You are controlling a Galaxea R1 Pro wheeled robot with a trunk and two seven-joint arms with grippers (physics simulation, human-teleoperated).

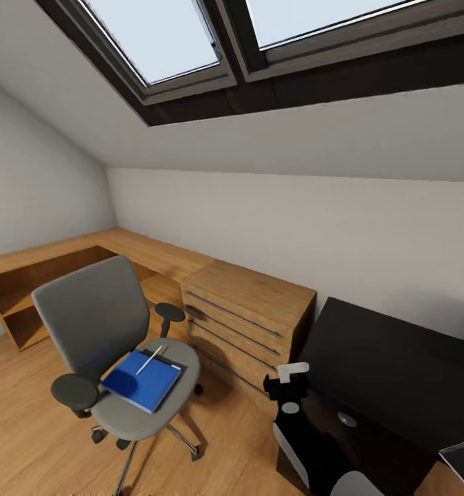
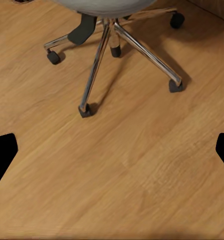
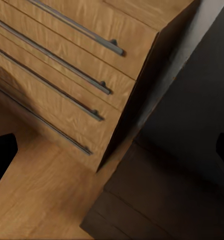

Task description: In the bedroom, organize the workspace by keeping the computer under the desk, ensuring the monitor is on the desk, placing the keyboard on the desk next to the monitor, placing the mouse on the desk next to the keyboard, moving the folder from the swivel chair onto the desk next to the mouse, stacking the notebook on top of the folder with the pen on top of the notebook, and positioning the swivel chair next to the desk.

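Note:
The swivel chair (image 1: pixel 101 324) stands on the wooden floor left of centre, with its chrome star base (image 2: pixel 107 45) in the left wrist view. On its grey seat lies the blue folder (image 1: pixel 140 379), and a silver pen (image 1: pixel 149 359) rests across the folder's far corner. A thin dark edge (image 1: pixel 173 363) runs along the folder's far side; I cannot tell if it is the notebook. A black chest of drawers is at the right. My left gripper (image 2: pixel 112 152) hangs open over bare floor near the chair base. My right gripper (image 3: pixel 112 150) is open, facing the gap between the cabinet and the black chest.
A light wooden drawer cabinet (image 1: pixel 249 313) stands between chair and black chest, with its drawer fronts (image 3: pixel 67 65) close to my right gripper. A low wooden shelf bench (image 1: pixel 66 258) runs along the left wall. My right arm (image 1: pixel 288 386) is at the black chest's near corner. A sloped ceiling hangs overhead.

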